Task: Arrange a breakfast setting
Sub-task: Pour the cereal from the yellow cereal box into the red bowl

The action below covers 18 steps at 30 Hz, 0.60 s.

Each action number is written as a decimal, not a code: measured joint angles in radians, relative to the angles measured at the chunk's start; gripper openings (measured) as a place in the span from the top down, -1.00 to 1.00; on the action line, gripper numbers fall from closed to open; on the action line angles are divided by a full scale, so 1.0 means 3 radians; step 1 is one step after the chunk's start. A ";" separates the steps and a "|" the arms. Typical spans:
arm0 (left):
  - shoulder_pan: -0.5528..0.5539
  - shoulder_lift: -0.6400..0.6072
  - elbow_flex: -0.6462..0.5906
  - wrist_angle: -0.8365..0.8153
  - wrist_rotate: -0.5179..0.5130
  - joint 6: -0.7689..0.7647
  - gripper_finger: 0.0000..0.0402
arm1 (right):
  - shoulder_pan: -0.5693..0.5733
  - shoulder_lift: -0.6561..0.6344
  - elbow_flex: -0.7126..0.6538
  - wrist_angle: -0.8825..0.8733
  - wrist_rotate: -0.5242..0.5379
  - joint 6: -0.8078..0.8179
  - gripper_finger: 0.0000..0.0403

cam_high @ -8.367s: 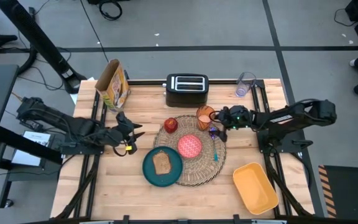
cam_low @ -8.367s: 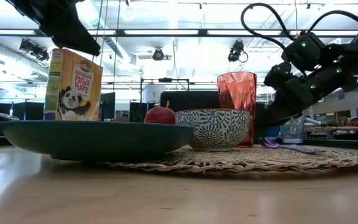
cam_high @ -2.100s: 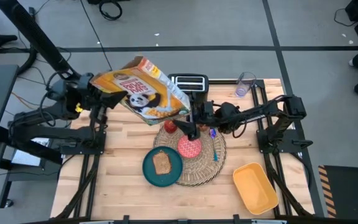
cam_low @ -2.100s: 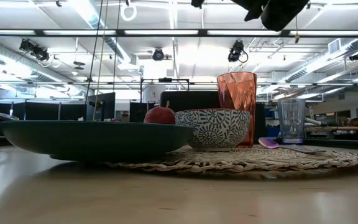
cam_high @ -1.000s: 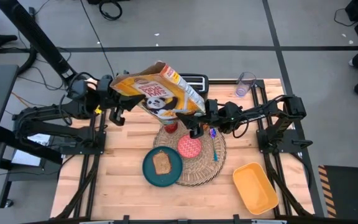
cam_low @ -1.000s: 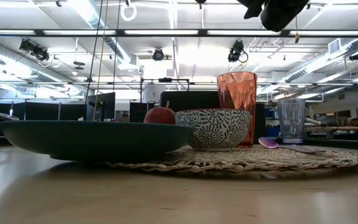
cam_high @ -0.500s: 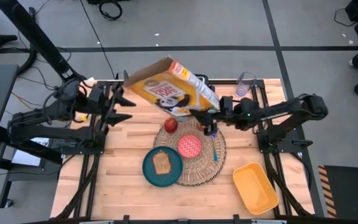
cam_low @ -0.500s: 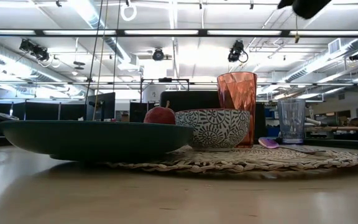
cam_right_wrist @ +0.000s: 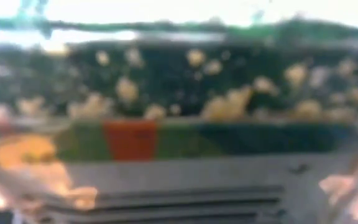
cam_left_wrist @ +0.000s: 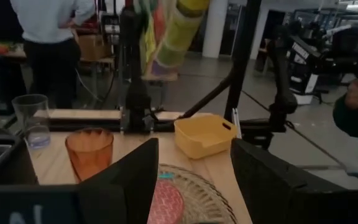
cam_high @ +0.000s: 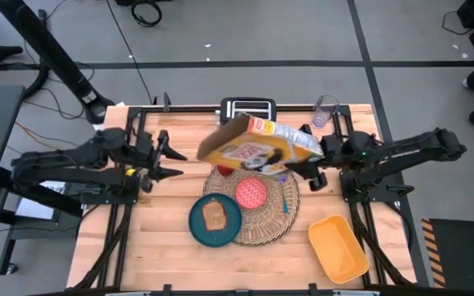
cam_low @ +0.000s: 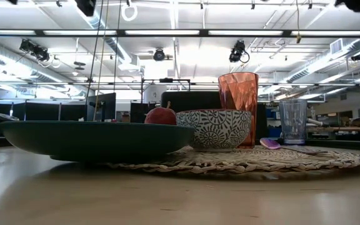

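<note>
Holding the cereal box (cam_high: 257, 148) by its end, the right hand (cam_high: 315, 164) is clamped on it w/ the box tipped nearly flat, up in the air over the far part of the straw placemat (cam_high: 271, 224). Left hand (cam_high: 164, 156) sits off to the left of the mat, fingers apart, empty.

Risks, as I judge them: box is light cardboard gripped at one end only, so it could twist or slip out and land on the apple (cam_low: 160, 115) or orange cup (cam_left_wrist: 89, 153); cup is tall, ribbed plastic, prob. tips easily. If the open end dips, cereal may spill past the small red bowl (cam_high: 251, 192).

Setting is on the bench (cam_high: 171, 247): teal plate (cam_high: 200, 226), smooth and shallow, w/ rough toast slice (cam_high: 214, 215), overlaps the coarse woven mat; bowl is glossy, patterned outside; blue spoon (cam_high: 285, 205) lies right of it.
</note>
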 joint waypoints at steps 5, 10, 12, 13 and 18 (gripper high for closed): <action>-0.0037 0.0099 -0.0598 0.0953 -0.0021 -0.0059 -0.05 | 0.0000 -0.0499 -0.0416 -0.0326 -0.0148 0.0324 -0.18; -0.0118 0.0356 -0.1094 0.2035 -0.0167 -0.0065 -0.05 | 0.0003 -0.1071 -0.0713 -0.0558 -0.0424 0.0561 -0.18; -0.0161 0.0533 -0.1191 0.2339 -0.0295 -0.0060 -0.05 | 0.0003 -0.1302 -0.0839 -0.0750 -0.0493 0.0632 -0.18; -0.0180 0.0627 -0.1210 0.2414 -0.0355 -0.0042 -0.05 | 0.0003 -0.1407 -0.0888 -0.0845 -0.0533 0.0674 -0.18; -0.0275 0.1101 -0.1219 0.2661 -0.0636 -0.0031 -0.05 | 0.0029 -0.1877 -0.1114 -0.1166 -0.0753 0.0872 -0.18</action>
